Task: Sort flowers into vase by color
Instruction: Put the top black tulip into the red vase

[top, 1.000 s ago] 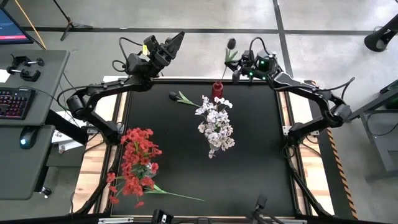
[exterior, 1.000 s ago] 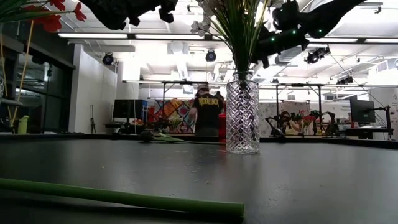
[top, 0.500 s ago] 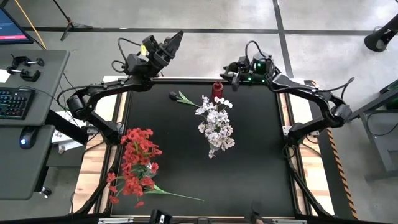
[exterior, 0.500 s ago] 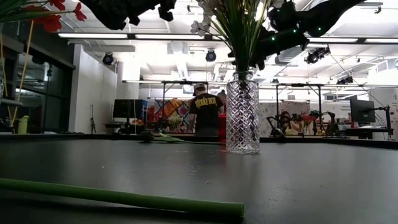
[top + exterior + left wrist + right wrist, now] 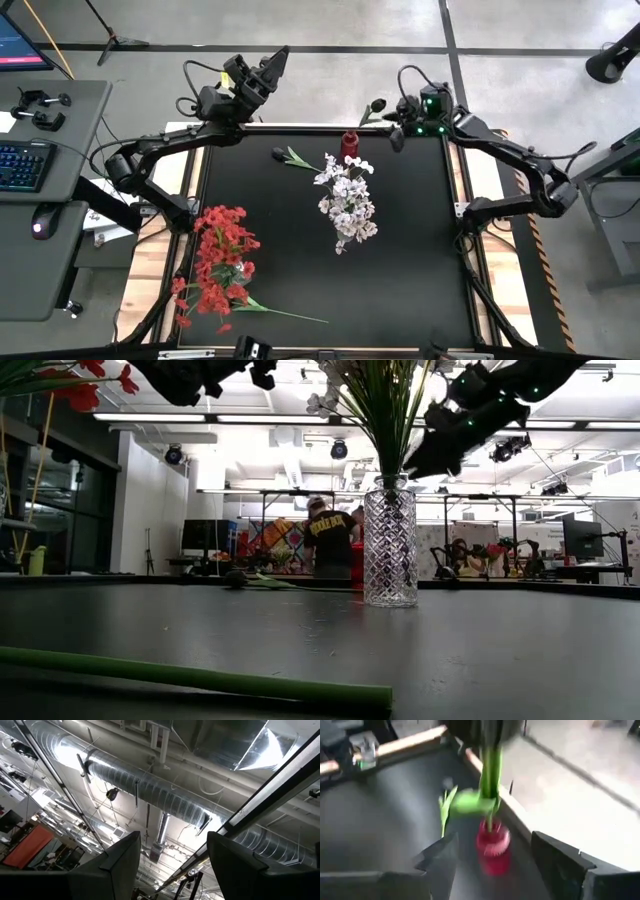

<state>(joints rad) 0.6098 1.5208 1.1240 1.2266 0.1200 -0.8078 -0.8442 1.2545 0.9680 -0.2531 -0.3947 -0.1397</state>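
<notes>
Flowers are grouped here by colour, and the one in hand is a dark flower (image 5: pixel 378 103) whose thin green stem stands in a small red vase (image 5: pixel 349 143) at the far edge of the tabletop (image 5: pixel 420 250). The stem leans away from the vase toward the right arm, so the bloom hangs over the floor beyond the edge.

The right pincer (image 5: pixel 394 130) is just beside the red vase, on its right. It is released: in the right wrist view the two fingers stand wide apart, with the stem and the vase between them and touching neither. I judge that the flower now rests on the vase mouth alone. Because it leans so much, it may tip or pull the light vase over.

The white flowers (image 5: pixel 347 195) stand together in a glass vase (image 5: pixel 390 545), near the red vase and closer to the middle of the tabletop. Another dark flower (image 5: pixel 285 155) lies flat, just to the left of the red vase. By colour it probably belongs there too.

The red flowers (image 5: pixel 222 250) are well apart from the red vase, toward the left front. A loose green stem (image 5: pixel 190 678) lies at the front edge.

The left pincer (image 5: pixel 270 65) waits raised beyond the far edge, to the left of the red vase. Its fingers are spread and hold nothing.
</notes>
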